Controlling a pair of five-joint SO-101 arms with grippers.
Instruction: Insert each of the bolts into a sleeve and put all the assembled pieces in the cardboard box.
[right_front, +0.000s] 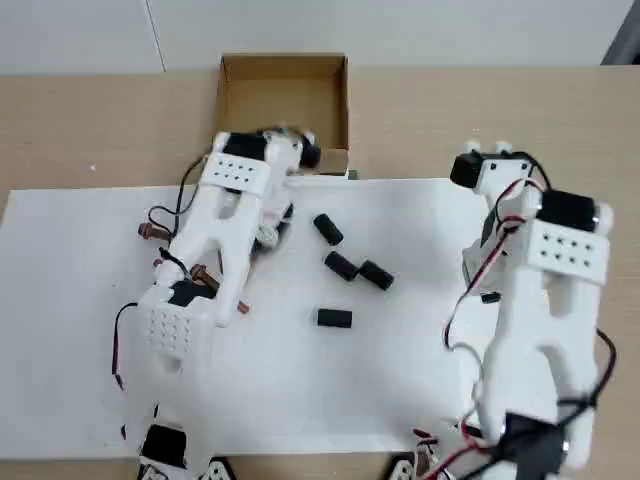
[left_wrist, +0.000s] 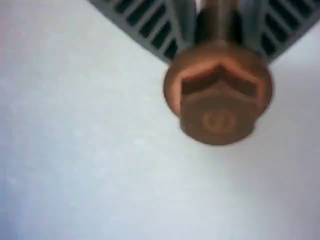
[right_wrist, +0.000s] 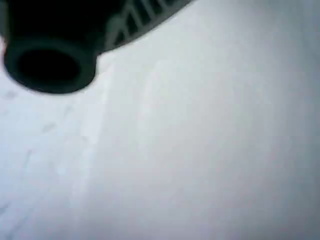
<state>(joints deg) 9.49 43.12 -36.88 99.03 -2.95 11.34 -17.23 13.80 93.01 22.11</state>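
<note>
In the left wrist view a copper bolt points its hex head at the camera, its shaft clamped between the grey ribbed fingers of my left gripper, just above the white paper. From above, this gripper sits below the cardboard box, mostly hidden under its arm. My right gripper is shut on a black sleeve, whose open end faces the camera over the paper. In the high view it hangs at the paper's right side. Several black sleeves lie mid-paper. Loose bolts lie at the left.
The white paper sheet covers most of the wooden table. The box stands open at the paper's far edge. Both arm bases stand at the near edge, with cables trailing beside them. A small black piece lies by the right arm.
</note>
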